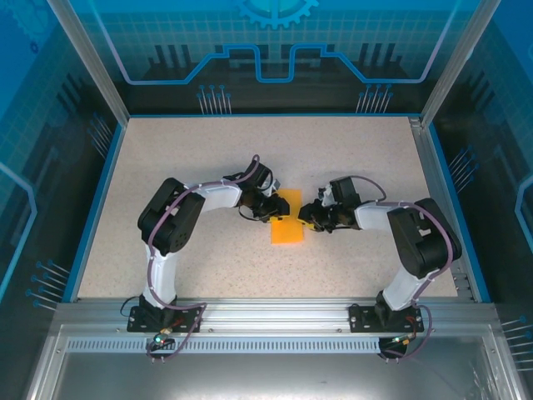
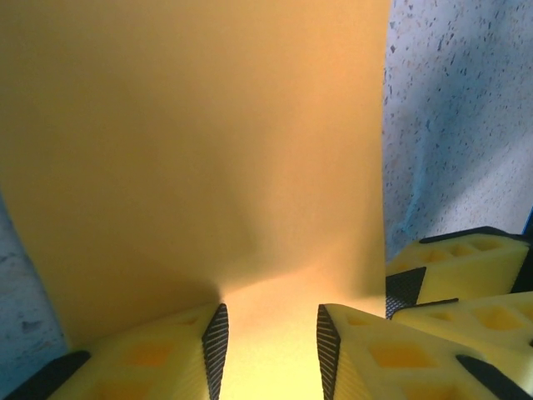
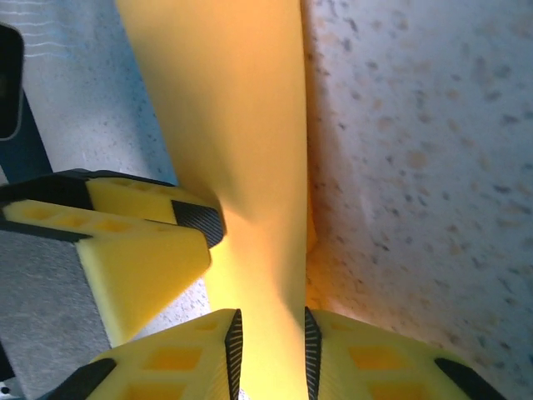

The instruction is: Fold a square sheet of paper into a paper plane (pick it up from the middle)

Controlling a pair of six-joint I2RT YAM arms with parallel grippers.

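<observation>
At the middle of the speckled table point(image 1: 200, 158), your two arms meet over the orange-yellow sheet of paper point(image 1: 288, 230), which lies flat between them with its middle part under the fingertips. Your left gripper point(image 1: 272, 207) comes in from the left at the sheet's left edge. Your right gripper point(image 1: 309, 218) comes in from the right at its right edge, so the two tips sit near one another across the paper. From the left wrist, you see the left jaws standing clearly apart. The paper shows in the gap between the dark pads point(image 2: 216, 340) and spreads away ahead, with nothing pinched there. From the right wrist, the right gripper's pads point(image 3: 234, 343) sit closer together, and a band of the paper fills the gap from side to side. You cannot tell whether they press on it. The left gripper's yellow fingers point(image 3: 141, 250) sit just beside that band.
</observation>
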